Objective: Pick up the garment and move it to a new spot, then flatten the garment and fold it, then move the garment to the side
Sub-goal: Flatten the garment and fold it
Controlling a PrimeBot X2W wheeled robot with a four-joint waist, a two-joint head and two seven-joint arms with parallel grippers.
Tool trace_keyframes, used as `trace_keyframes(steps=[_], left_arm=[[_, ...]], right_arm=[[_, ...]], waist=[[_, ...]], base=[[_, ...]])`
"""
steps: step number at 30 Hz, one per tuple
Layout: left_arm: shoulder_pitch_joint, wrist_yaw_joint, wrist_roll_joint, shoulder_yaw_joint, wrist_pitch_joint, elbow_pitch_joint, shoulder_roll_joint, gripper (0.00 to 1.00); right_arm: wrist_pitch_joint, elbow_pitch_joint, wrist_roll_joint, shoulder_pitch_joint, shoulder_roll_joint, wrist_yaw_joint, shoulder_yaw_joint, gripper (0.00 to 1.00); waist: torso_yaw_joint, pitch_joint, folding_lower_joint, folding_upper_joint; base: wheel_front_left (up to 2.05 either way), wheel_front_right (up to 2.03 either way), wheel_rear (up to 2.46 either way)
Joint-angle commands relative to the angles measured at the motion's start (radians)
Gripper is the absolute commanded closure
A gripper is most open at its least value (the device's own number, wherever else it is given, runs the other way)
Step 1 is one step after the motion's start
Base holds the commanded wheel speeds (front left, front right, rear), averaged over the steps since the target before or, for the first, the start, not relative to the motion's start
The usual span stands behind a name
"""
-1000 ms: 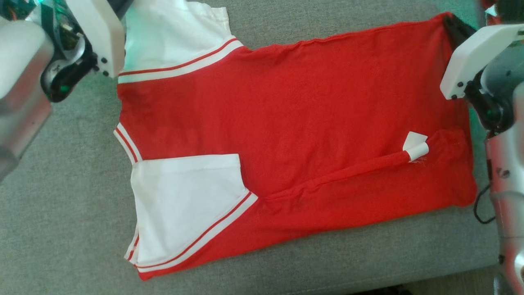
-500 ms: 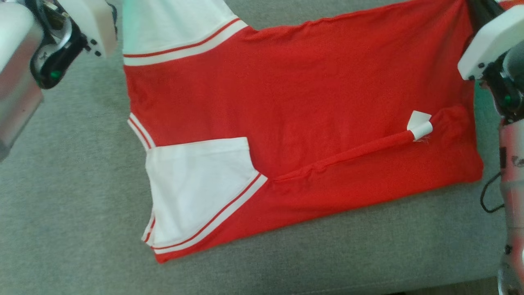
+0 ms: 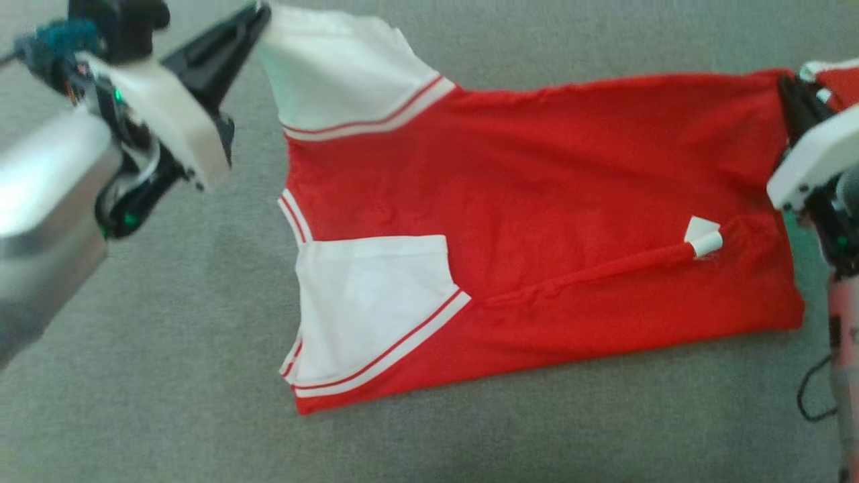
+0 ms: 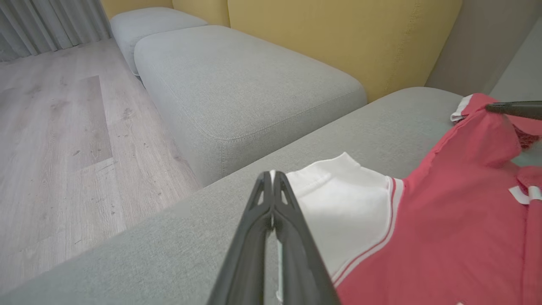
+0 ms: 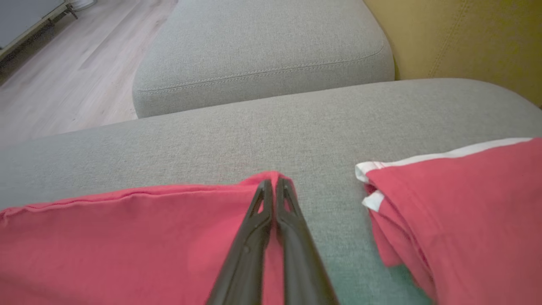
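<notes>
The garment (image 3: 537, 201) is a red shirt with white sleeves, spread flat on the grey sofa cushion (image 3: 168, 369). Its near sleeve is folded over the body, and a small white tag (image 3: 701, 238) sits by a crease. My left gripper (image 3: 262, 13) is shut on the tip of the far white sleeve (image 4: 338, 199), where its fingertips (image 4: 272, 174) pinch the sleeve edge. At the far right, my right gripper (image 3: 785, 84) is shut on the red hem corner (image 5: 271, 176), seen up close in the right wrist view (image 5: 273, 182).
A second red and white cloth (image 5: 457, 212) lies bunched just right of the hem corner. Beyond the cushion stand a grey ottoman (image 4: 237, 84) and a yellow backrest (image 4: 338, 34), with wood floor (image 4: 63, 127) to the left. Bare grey cushion surrounds the shirt.
The head camera has shifted, so the whole picture sits differently. Both grippers stay shut on the same corners of the shirt; the left gripper's dark fingers now show at the sleeve tip.
</notes>
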Motion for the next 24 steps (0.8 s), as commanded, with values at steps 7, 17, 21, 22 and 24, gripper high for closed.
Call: trace_keyframes(steps=[7, 17, 21, 22, 24], left_arm=[[0.11, 0.028, -0.002, 0.033, -0.055, -0.131, 0.091, 1.0], [0.338, 0.106, -0.006, 0.025, -0.088, -0.315, 0.157, 1.0], [0.424, 0.136, -0.014, 0.024, -0.106, -0.372, 0.17, 1.0], [0.443, 0.145, -0.014, 0.023, -0.108, -0.385, 0.173, 1.0], [0.479, 0.166, -0.007, 0.023, -0.108, -0.409, 0.182, 1.0]], right_arm=[[-0.013, -0.074, 0.028, 0.129, -0.013, 0.007, -0.038, 1.0], [-0.009, -0.166, 0.028, 0.31, -0.007, 0.007, -0.107, 1.0], [0.006, -0.207, 0.024, 0.375, 0.011, 0.007, -0.13, 1.0], [0.011, -0.218, 0.023, 0.391, 0.016, 0.007, -0.137, 1.0], [0.02, -0.238, 0.021, 0.419, 0.025, 0.007, -0.15, 1.0]], waist=[[0.063, -0.081, 0.0001, 0.0], [0.084, -0.135, 0.0001, 0.0], [0.081, -0.145, 0.0001, 0.0], [0.081, -0.146, 0.0001, 0.0], [0.079, -0.144, 0.0001, 0.0]], base=[[0.0, 0.0, 0.0], [0.0, 0.0, 0.0], [0.0, 0.0, 0.0], [0.0, 0.0, 0.0], [0.0, 0.0, 0.0]])
